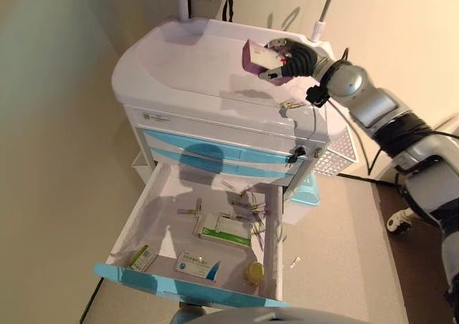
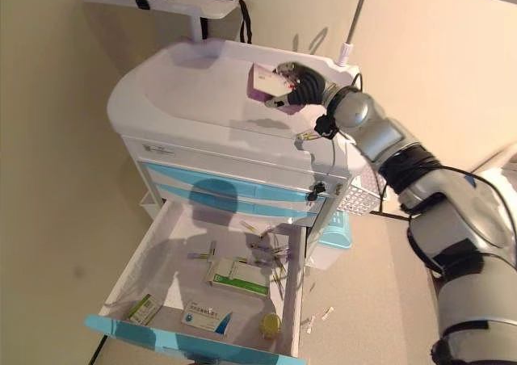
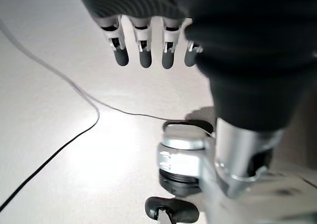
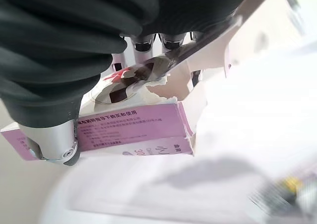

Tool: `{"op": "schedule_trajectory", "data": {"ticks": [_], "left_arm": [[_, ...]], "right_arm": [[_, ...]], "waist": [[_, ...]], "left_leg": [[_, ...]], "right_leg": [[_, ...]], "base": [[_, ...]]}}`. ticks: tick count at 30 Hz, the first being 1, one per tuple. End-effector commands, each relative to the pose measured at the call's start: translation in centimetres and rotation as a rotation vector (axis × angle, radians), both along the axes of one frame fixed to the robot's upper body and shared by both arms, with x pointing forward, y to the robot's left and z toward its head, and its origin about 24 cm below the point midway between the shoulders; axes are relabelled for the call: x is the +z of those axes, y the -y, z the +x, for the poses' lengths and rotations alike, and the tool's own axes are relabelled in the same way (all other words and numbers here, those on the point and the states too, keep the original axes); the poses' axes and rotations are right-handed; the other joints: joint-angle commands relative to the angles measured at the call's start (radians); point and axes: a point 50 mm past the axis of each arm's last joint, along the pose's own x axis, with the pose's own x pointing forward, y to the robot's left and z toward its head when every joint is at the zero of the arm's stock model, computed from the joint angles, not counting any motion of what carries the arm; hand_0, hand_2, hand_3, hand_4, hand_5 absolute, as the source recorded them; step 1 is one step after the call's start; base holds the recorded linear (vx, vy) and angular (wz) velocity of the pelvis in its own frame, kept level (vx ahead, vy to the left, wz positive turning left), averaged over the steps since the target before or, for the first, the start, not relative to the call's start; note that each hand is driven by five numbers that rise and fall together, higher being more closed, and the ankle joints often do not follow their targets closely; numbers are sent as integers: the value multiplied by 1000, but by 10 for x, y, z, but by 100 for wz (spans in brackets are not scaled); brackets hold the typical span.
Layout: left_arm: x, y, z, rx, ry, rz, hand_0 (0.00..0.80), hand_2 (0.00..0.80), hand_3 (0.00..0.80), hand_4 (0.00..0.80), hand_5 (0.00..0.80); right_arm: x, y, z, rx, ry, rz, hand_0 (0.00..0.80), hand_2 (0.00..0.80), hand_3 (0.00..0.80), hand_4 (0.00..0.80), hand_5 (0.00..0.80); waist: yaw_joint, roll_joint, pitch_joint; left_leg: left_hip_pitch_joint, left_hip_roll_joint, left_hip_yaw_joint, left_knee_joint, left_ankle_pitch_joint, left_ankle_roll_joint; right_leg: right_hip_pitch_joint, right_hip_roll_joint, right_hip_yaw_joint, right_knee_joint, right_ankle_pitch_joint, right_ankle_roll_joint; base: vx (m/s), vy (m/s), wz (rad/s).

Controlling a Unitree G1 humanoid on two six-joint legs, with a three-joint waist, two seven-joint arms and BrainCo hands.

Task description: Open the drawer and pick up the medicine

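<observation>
A white cart point(image 1: 179, 73) stood with its one bottom drawer point(image 1: 143, 277) pulled open. Inside lay three boxes: a small green one point(image 1: 144, 257), a white one point(image 1: 197, 265), a larger one point(image 1: 224, 229), plus one yellow bottle point(image 1: 254, 271). Above the cart top, the right hand point(image 1: 292, 60) gripped one pink medicine box point(image 1: 256, 56). The left hand point(image 3: 148, 40) hung over the floor, fingers straight, empty.

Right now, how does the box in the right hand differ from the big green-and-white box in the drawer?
The pink box is held tilted above the cart top in the right hand; the green-and-white box lies flat in the open drawer. The pink box looks torn open; the green-and-white box looks closed. Both are cartons.
</observation>
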Motion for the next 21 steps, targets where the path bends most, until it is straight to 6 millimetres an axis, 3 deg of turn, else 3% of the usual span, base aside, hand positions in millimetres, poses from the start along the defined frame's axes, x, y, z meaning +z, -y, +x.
{"op": "schedule_trajectory", "data": {"ticks": [1, 16, 17, 18, 19, 21], "left_arm": [[7, -24, 12, 14, -3, 72, 0, 0, 0, 0, 0], [11, -32, 37, -31, 48, 105, 0, 0, 0, 0, 0], [12, -32, 39, -38, 51, 106, 0, 0, 0, 0, 0], [12, -32, 39, -38, 51, 106, 0, 0, 0, 0, 0], [12, -33, 40, -45, 51, 110, 0, 0, 0, 0, 0], [12, -33, 40, -48, 50, 112, 0, 0, 0, 0, 0]], "right_arm": [[67, -3, 6, -92, 198, -16, 800, 800, 800, 800, 800], [47, -4, 19, -205, 144, -91, 800, 800, 800, 800, 800], [46, -2, 19, -220, 141, -97, 439, 439, 439, 439, 439], [46, -2, 19, -220, 141, -96, 301, 301, 301, 301, 301], [46, 0, 20, -228, 142, -105, 0, 0, 0, 0, 0], [47, 0, 20, -230, 142, -105, 0, 0, 0, 0, 0]], "waist": [[34, -61, 54], [76, -71, 68], [80, -73, 70], [80, -73, 70], [84, -73, 72], [84, -74, 73]], "left_leg": [[51, -50, -23, 22, -81, 35], [-3, -70, -96, 10, -53, 30], [-8, -73, -103, 12, -51, 30], [-8, -73, -104, 12, -51, 30], [-11, -75, -110, 12, -50, 30], [-12, -76, -111, 13, -50, 30]], "right_leg": [[-33, -37, -11, 54, 51, 57], [-43, -46, -79, 30, 61, 58], [-44, -47, -87, 28, 62, 58], [-44, -47, -87, 28, 62, 58], [-44, -48, -92, 27, 62, 58], [-44, -48, -93, 27, 62, 58]], "base": [[-31, -32, 27], [-1, -8, 17], [0, -1, 15], [-6, 0, 12], [-7, 1, 5], [-5, 5, 6]]}}
